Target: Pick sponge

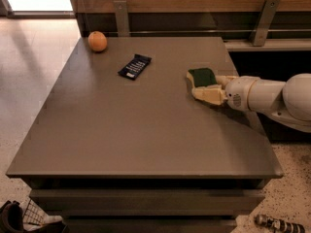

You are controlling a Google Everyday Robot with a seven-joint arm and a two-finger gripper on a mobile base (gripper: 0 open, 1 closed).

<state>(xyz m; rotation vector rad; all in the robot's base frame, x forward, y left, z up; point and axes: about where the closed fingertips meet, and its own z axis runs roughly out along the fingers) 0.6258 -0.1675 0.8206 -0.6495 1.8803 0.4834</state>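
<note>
Grey worktop (pixel 121 130) is carrying a green-topped sponge (pixel 201 75) at far right, with the end effector (pixel 208 87) lying against its near side, grip state indeterminable.

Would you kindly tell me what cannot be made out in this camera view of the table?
In the camera view:
- The sponge: its near side is hidden by the gripper, which sits against it at the right of the table; whether it is held cannot be told.
- The arm: cut off by the right edge.
- The wrapper: print too small to read.
- The dark thing on the floor: cut off by the bottom edge.
</note>
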